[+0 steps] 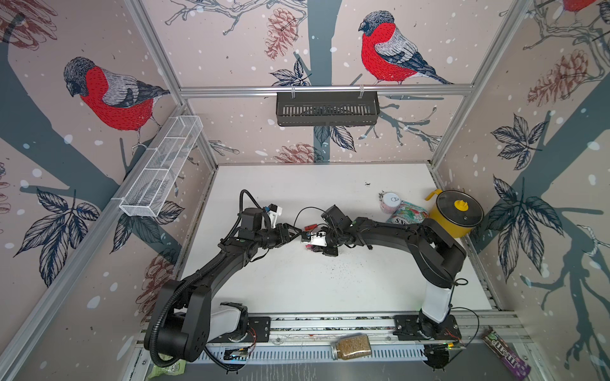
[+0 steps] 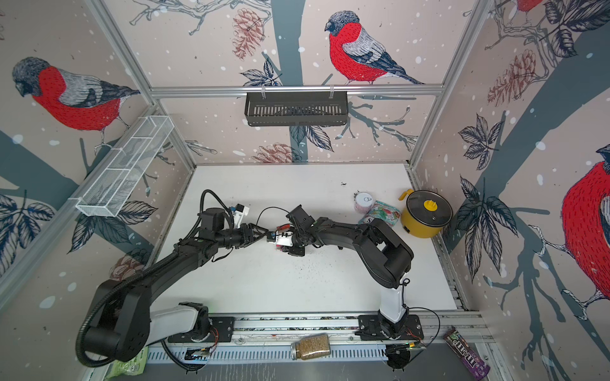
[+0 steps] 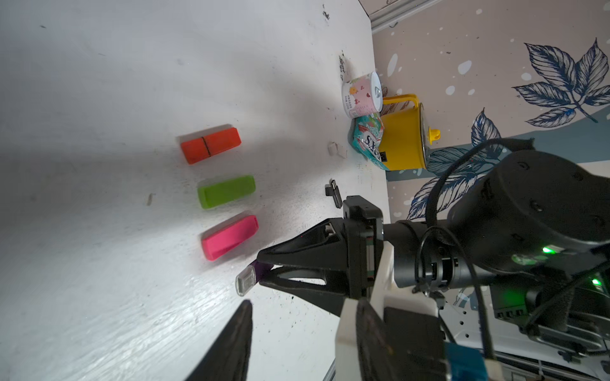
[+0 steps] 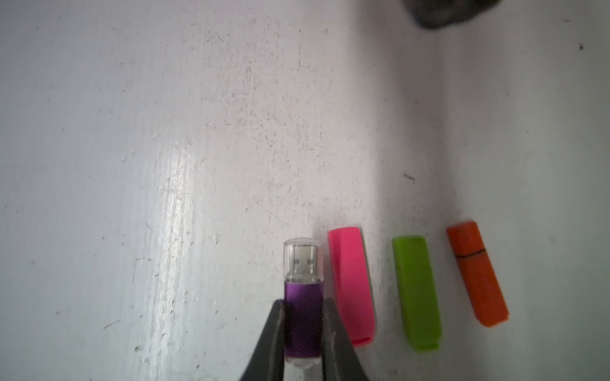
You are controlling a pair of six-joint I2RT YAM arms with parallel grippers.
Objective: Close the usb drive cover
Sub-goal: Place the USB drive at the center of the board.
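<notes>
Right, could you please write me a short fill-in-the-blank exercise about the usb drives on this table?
The right gripper is shut on the ____ usb drive. Its cap is ____, not coloured. Between the pink drive and the orange drive lies a ____ one.
Missing words: purple; clear; green.

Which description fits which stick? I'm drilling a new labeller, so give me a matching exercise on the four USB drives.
Things:
1. purple USB drive
2. pink drive
3. green drive
4. orange drive

Descriptions:
A. dark line across it
B. clamped in the right gripper
C. lies on the table between pink and orange
D. lies on the table nearest the clamped one

Pairs: 1-B, 2-D, 3-C, 4-A.
</notes>
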